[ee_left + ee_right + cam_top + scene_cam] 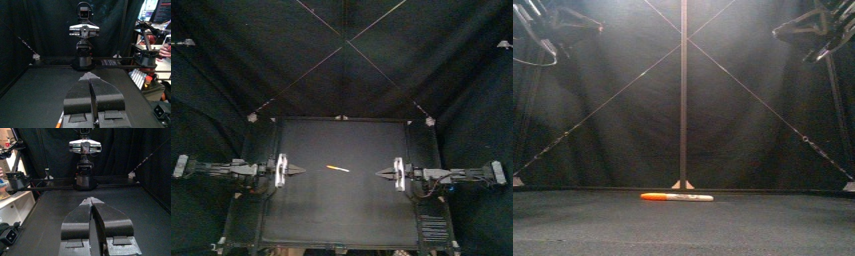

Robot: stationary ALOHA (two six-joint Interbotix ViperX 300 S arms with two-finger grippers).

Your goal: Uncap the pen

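A marker pen (337, 168) lies flat near the middle of the table, between the two grippers and touched by neither. In the front view the pen (676, 197) shows an orange cap end on the left and a white printed barrel on the right. My left gripper (301, 172) hovers left of it with its jaws shut and holding nothing. My right gripper (381, 173) faces it from the right, also shut and holding nothing. The left gripper (89, 75) and right gripper (89, 201) point at each other. An orange sliver of the pen (61, 121) peeks out beside the left jaws.
The black table (345, 215) carries nothing but the pen. Both arms are held high, showing only at the front view's top corners. Each wrist view shows the opposite arm across the table, the right arm (83, 31) and the left arm (84, 149).
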